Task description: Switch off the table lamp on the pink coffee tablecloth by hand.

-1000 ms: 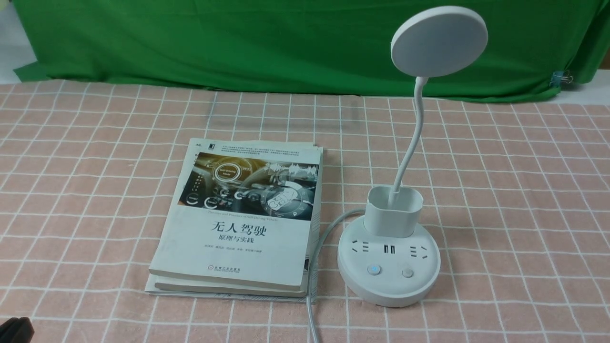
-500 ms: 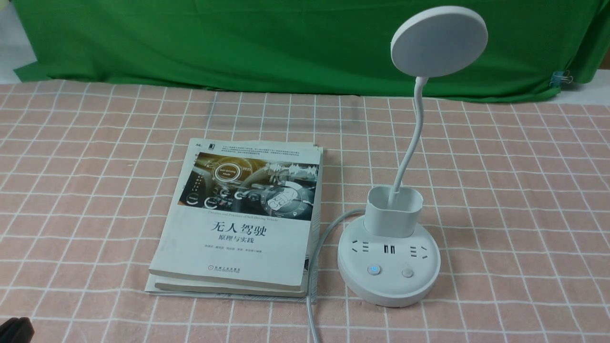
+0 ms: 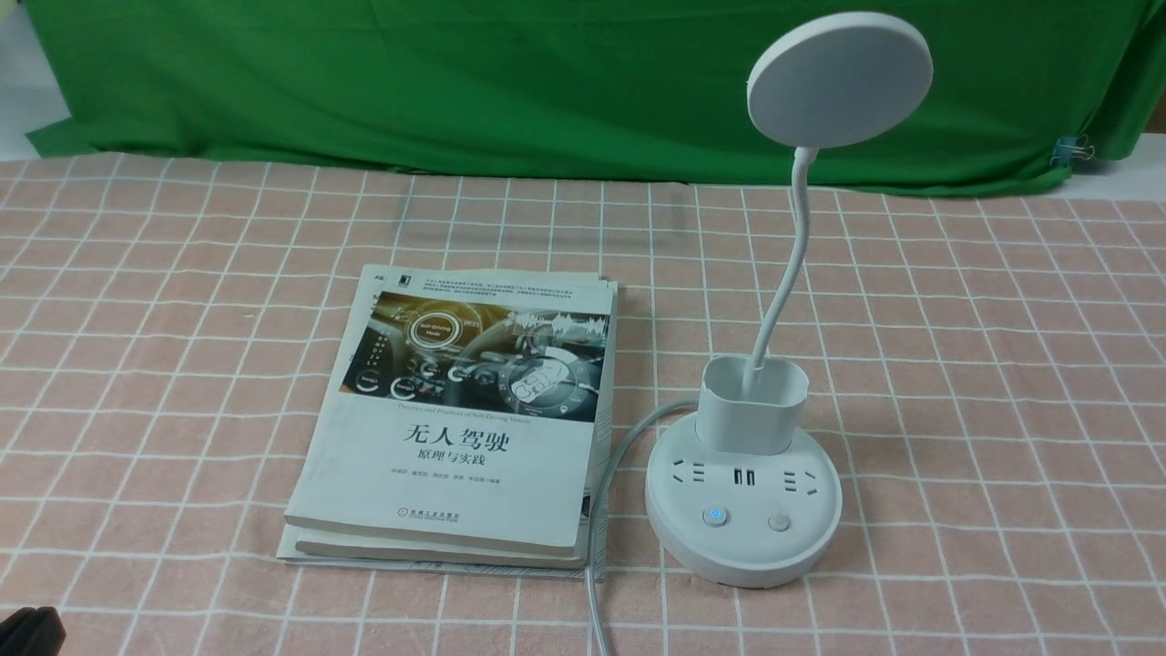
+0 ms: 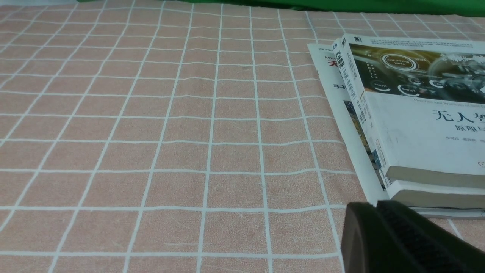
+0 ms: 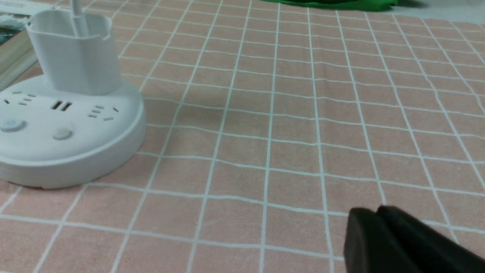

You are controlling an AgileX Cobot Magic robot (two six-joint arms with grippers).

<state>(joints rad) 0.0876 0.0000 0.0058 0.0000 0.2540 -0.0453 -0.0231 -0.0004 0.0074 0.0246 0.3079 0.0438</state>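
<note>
The white table lamp (image 3: 742, 510) stands right of centre on the pink coffee tablecloth (image 3: 1002, 383), its disc head (image 3: 840, 79) raised on a bent neck. Two buttons sit on the front of the round base: the left button (image 3: 715, 517) glows blue, the right button (image 3: 778, 522) is plain. In the right wrist view the lamp base (image 5: 68, 144) lies well away from my right gripper (image 5: 376, 212), the hand, whose black fingers are slightly open and empty, low over the cloth. My left gripper (image 4: 375, 205) is shut and empty beside the book's near corner.
A stack of two books (image 3: 465, 410) on a loose sheet lies left of the lamp, with the lamp's grey cable (image 3: 597, 565) running between them toward the front edge. A green cloth (image 3: 547, 82) hangs along the back, with a binder clip (image 3: 1075, 148) at its right end.
</note>
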